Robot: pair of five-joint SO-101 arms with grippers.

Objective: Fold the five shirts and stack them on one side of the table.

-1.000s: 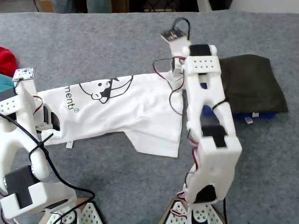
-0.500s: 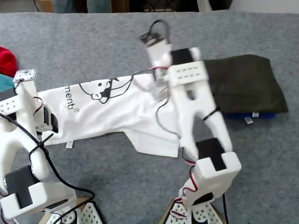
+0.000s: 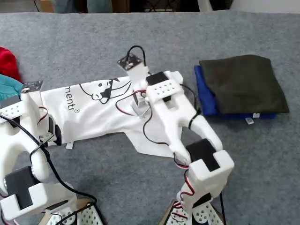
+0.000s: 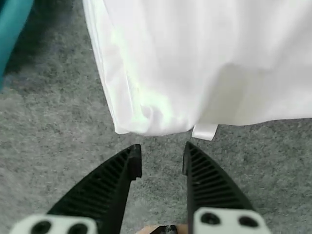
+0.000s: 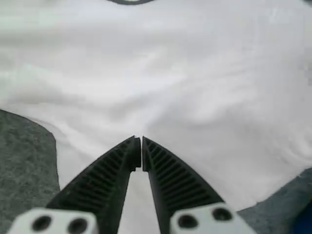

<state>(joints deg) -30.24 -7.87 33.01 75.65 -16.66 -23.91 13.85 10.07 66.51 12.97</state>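
Observation:
A white shirt [image 3: 101, 112] with a black printed drawing lies spread across the grey table, a loose flap at its lower right. My right gripper [image 5: 137, 144] is shut just above the shirt's [image 5: 195, 78] middle, with nothing seen between its fingers; in the high view it [image 3: 139, 104] hangs over the cloth next to the print. At the shirt's left end my left gripper [image 4: 161, 153] stands open over bare table, a short way off the shirt's corner [image 4: 146, 117] and a small white tag [image 4: 204, 131]. A folded dark olive shirt [image 3: 243, 82] lies on a folded blue one [image 3: 205, 96] at the right.
A red garment [image 3: 7, 63] and a teal one [image 3: 9, 88] lie at the table's left edge; the teal one [image 4: 12, 24] is close to my left gripper. Grey table [image 3: 262, 154] lies bare in front of the stack and along the far side.
My right arm has swung left, away from the folded stack, to over the white shirt's middle. The stack is now uncovered. The left arm has shifted slightly.

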